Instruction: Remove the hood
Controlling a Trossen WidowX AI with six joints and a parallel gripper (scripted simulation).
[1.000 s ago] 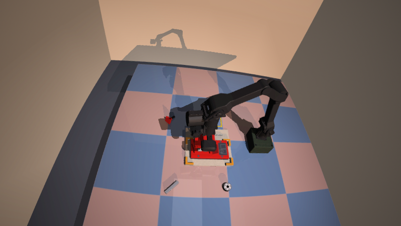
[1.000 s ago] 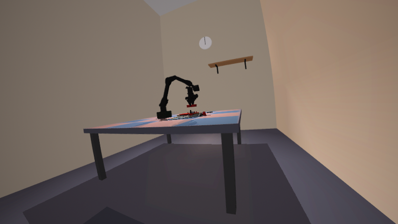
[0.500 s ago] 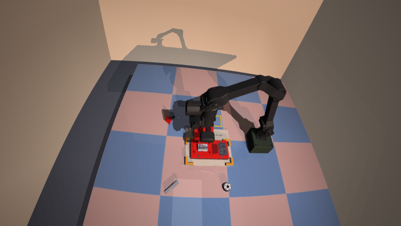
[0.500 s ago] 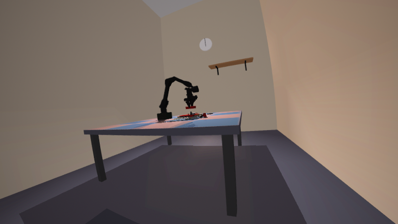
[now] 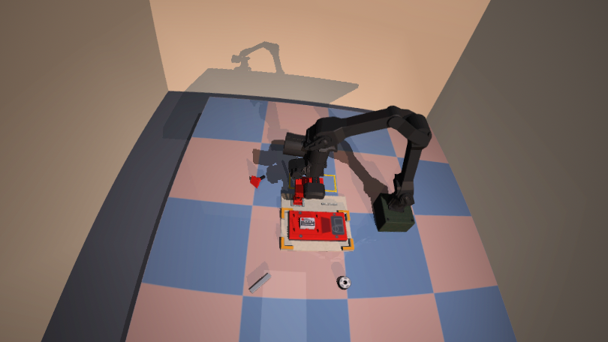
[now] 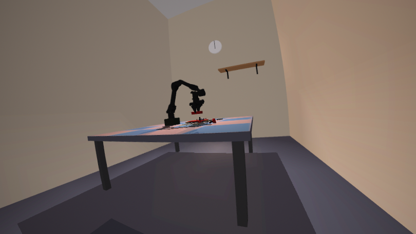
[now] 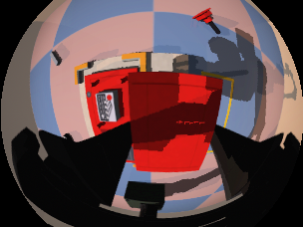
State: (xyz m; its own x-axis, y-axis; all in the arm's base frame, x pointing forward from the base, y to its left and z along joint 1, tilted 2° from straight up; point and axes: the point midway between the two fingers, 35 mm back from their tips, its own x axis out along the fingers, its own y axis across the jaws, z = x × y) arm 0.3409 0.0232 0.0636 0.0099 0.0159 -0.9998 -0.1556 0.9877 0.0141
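My gripper (image 5: 302, 192) (image 6: 196, 111) (image 7: 173, 127) is shut on the red hood (image 5: 299, 187) (image 6: 196, 113) (image 7: 171, 117) and holds it in the air, level. It hangs just behind the toy car (image 5: 317, 225) (image 6: 201, 120) (image 7: 107, 89), whose red body lies on a white board (image 5: 317, 245) with orange corners. The car's front bay with a white block shows uncovered. The yellow-outlined marked area (image 5: 335, 183) (image 7: 230, 102) lies on the table right behind the board, partly under the gripper and hood. In the wrist view the hood fills the middle and hides much of the table below.
A small red part (image 5: 255, 181) (image 7: 203, 14) lies left of the marked area. A grey bar (image 5: 260, 282) and a loose wheel (image 5: 343, 280) lie near the front. The arm's dark base (image 5: 393, 217) stands right of the board.
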